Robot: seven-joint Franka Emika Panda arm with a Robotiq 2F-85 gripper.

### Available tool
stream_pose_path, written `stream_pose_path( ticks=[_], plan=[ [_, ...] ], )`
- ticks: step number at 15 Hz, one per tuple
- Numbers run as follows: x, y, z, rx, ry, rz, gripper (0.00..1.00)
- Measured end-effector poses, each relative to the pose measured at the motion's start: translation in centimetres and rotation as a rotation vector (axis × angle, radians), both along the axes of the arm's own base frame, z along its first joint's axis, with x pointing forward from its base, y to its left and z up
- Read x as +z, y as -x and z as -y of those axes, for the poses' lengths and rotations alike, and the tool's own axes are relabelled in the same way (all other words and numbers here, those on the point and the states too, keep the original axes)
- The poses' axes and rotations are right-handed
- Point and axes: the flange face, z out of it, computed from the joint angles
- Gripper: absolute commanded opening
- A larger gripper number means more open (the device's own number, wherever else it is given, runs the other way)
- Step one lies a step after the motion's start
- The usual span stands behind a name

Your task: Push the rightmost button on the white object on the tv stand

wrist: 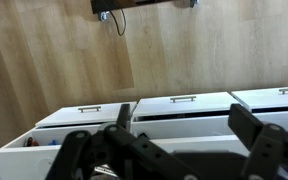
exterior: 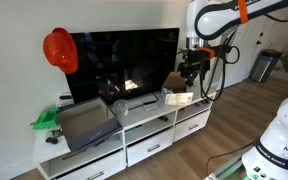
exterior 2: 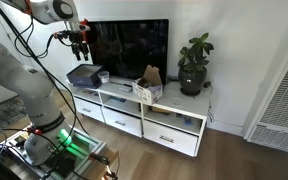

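A white robot arm holds its black metal pincer [exterior: 191, 70] in the air, out in front of a long, low white tv stand [exterior: 149, 135] with three drawer fronts. In the wrist view the pincer [wrist: 171, 146] stands wide, its dark fingers [wrist: 79, 155] far apart with nothing between them. Past them lie the handled drawer fronts of the tv stand [wrist: 184, 108] and a light wood floor [wrist: 64, 60].

The white object [exterior: 134, 104], a small, round, whitish thing, sits on the stand's worktop. It is lower than the pincer and well apart from it. A larger tan-and-white cardboard box [exterior: 177, 97] stands just beside the white object and also lies below the pincer. A flat grey tray [exterior: 84, 122] rests on the worktop on the white object's other side, farther from the pincer in this exterior view.

A large black television [exterior: 124, 60] stands on the worktop, behind the white object. A red helmet [exterior: 59, 50] hangs at the television's upper corner, well apart from the pincer.

In an exterior view the pincer [exterior 2: 81, 47] hangs higher than the worktop, with a green potted plant [exterior 2: 194, 65] at the stand's far end.
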Motion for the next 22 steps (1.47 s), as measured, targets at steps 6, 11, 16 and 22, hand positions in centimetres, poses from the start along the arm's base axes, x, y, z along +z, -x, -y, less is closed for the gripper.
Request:
stream_pose_path(
  ticks=[6, 11, 16, 22],
  plan=[
    [-4.8, -6.6, 2.3, 0.026, -0.104, 0.019, 1.00],
    [-9.4, -13.5, 2.7, 0.009, -0.201, -0.021, 1.00],
    [-12.4, -19.9, 1.2, -0.028, -0.277, -0.024, 1.00],
    [-17.6, -24.5, 1.1, -0.050, -0.294, 0.024, 1.00]
  ],
)
